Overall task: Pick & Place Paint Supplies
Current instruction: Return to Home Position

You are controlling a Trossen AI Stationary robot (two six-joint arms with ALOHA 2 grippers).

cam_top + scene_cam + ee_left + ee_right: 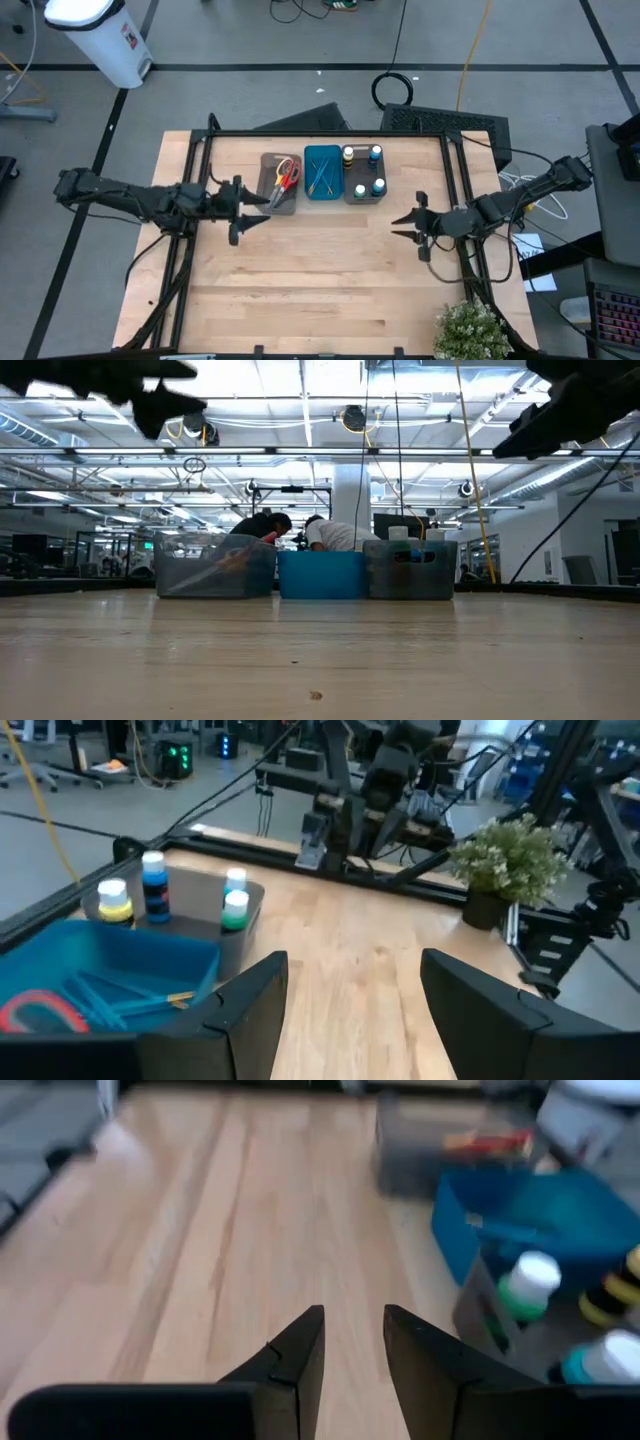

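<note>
**Supplies binned, both grippers empty**

Scissors (285,178) with red and yellow plastic handles lie crosswise in the left grey bin (266,165). Thin brushes (322,178) rest flat in the blue bin (323,149) beside it. Four small yellow, blue and green bottles with white caps stand upright in the right grey bin (362,172). The three bins touch in a row at the far middle of the pale wooden table (320,280), one kind of item to each, so the sorting looks finished. No loose supply shows on the bare planks.

The left gripper (258,210) hovers just beside the scissors bin, its dark, wedge-shaped fingers spread wide with nothing between them. The right gripper (400,227) hangs near the bottle bin on the other side, its fingers parted by a narrower gap and also empty. From table height both sit well above the wood, clear of the smooth-walled, translucent grey bins, which suits arms heading for their rest pose.
</note>
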